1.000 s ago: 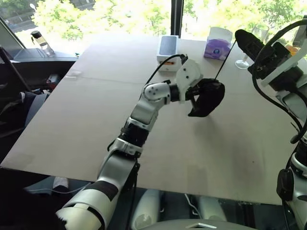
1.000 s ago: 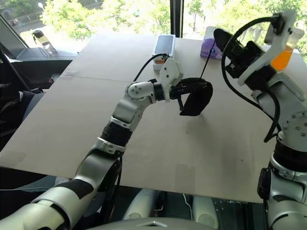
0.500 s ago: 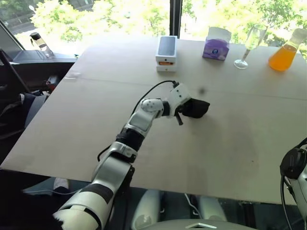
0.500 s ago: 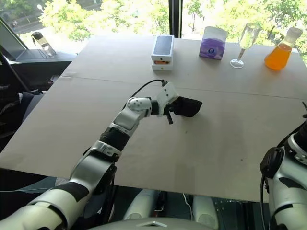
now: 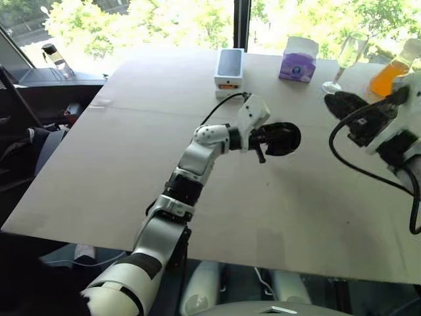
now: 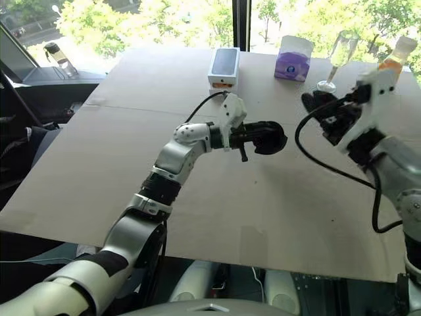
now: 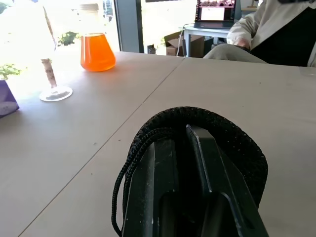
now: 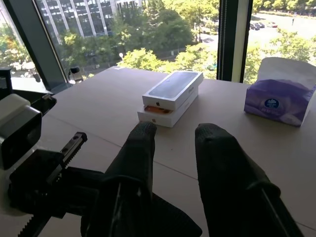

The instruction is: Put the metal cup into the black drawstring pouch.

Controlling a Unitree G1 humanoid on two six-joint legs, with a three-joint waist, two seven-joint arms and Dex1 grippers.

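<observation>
Spanning the scene, the worktop [image 5: 99, 171] lies below both arms; left gripper [image 5: 271, 139] clamps the black drawstring pouch [image 5: 284, 138] above mid-worktop; right gripper [image 8: 173, 136], fingers parted and empty, hovers near the pouch

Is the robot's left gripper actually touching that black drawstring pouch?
Touching. In the left wrist view, the left gripper has its shut fingers pinching the rim of the black drawstring pouch, and the fabric wraps around their tips.
</observation>
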